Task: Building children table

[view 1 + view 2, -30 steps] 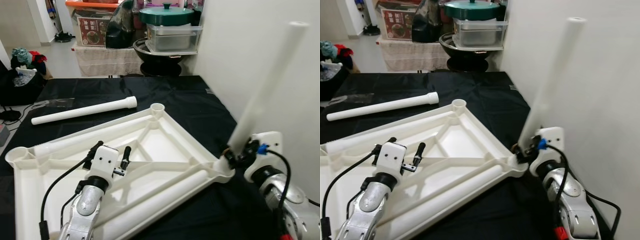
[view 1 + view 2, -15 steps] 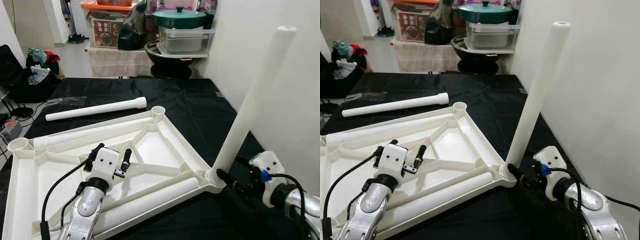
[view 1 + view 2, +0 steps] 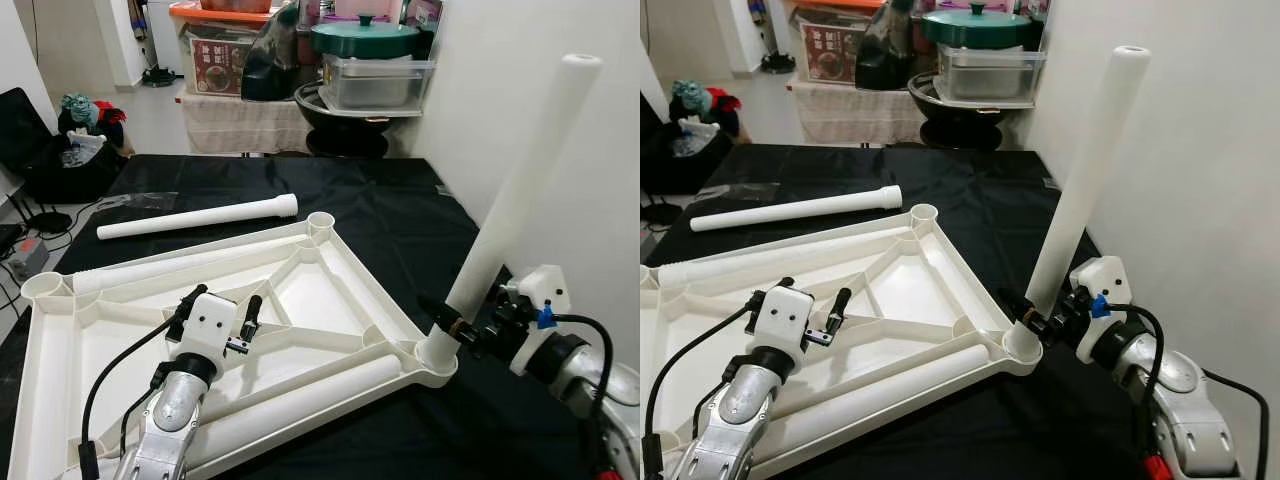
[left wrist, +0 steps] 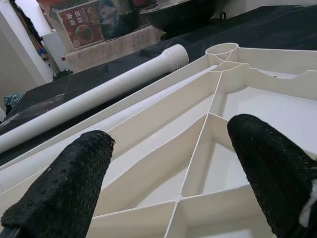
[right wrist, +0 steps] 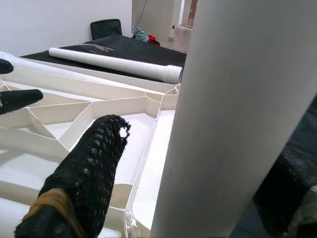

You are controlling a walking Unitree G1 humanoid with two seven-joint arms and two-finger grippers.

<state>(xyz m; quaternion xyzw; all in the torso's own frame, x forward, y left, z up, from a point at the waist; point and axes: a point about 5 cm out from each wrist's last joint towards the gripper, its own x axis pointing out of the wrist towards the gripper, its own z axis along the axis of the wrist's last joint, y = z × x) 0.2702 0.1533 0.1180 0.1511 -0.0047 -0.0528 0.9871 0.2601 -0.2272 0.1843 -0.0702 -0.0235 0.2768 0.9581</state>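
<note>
Upright table leg (image 3: 520, 190) and right gripper (image 3: 462, 328) crowd the wall; black cloth (image 3: 380, 200) beyond the tabletop (image 3: 330, 262) lies open

Head stereo looks down; wrist cams close, all share tabletop (image 3: 300, 290).

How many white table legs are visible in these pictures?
4: one upright in the right claw, one on the black cloth, two lying in the tabletop.
</note>
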